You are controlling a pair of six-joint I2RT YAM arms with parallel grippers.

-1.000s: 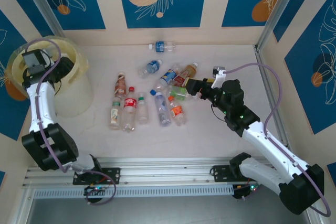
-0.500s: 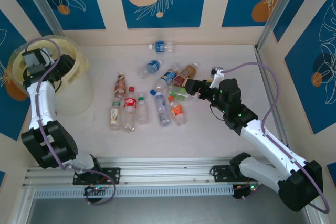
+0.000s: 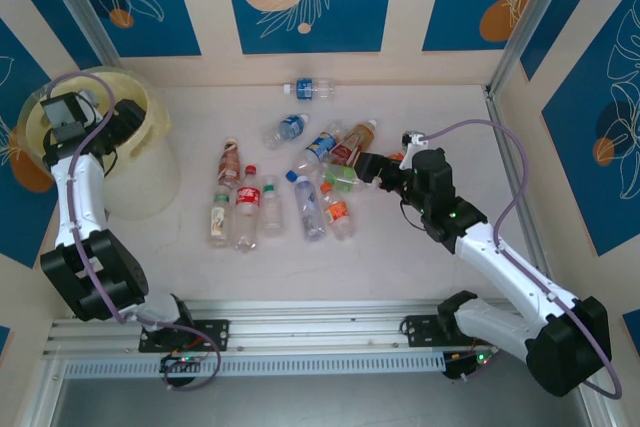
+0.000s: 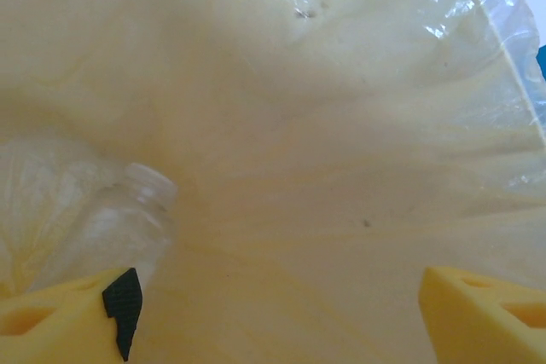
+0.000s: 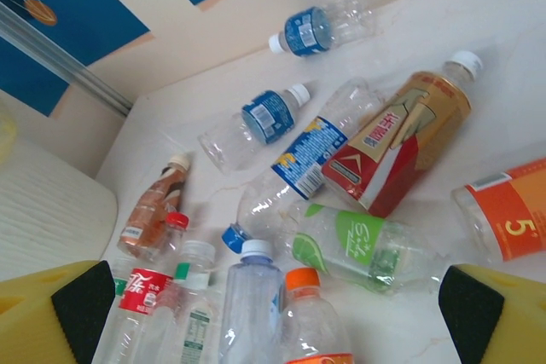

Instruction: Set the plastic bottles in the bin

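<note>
Pale-yellow bin (image 3: 150,172) stands far left, with bottles (image 3: 246,202) scattered to its right. Left wrist: left gripper (image 4: 277,304) gapes wide over the bin's liner, a clear bottle (image 4: 111,228) beside one finger, seemingly loose. Right wrist: right gripper (image 5: 277,313) spread wide, empty, above the bottles.

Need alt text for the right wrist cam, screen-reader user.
The right gripper, jaws wide open, hangs over a scatter of plastic bottles lying on the pale table. A green-label bottle lies between the yellow fingers, with a red-and-gold bottle behind it and blue-label bottles further back.
</note>
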